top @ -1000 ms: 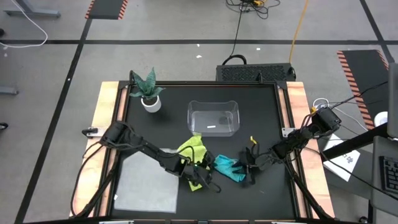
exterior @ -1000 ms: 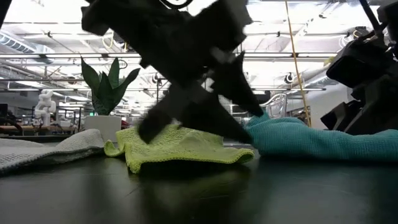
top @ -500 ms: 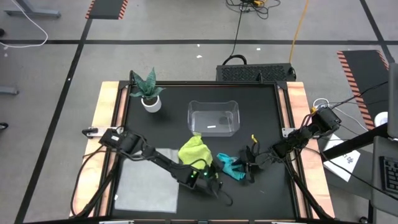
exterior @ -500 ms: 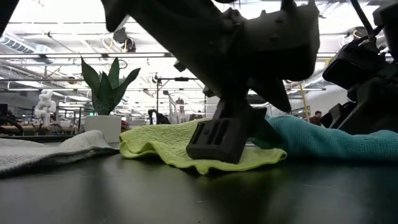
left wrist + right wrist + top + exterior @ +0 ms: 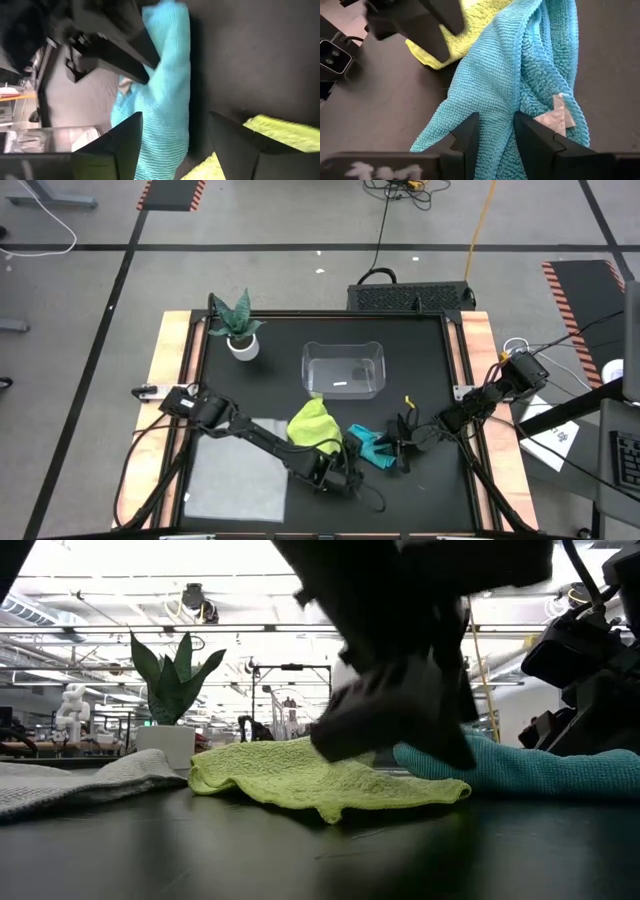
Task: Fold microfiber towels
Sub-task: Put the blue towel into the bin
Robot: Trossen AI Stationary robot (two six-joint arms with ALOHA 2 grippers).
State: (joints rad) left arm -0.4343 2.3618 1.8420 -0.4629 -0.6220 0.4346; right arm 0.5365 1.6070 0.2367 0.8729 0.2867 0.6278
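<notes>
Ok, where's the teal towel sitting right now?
In the high view the teal towel lies bunched right of table centre, touching the yellow-green towel on its left, below the clear bin; the right gripper is shut on it.

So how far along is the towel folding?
Early. The grey towel lies flat by the left arm, not visibly folded. The right gripper pinches the teal towel; the left gripper, open, hovers beside it. The yellow-green towel lies crumpled.
</notes>
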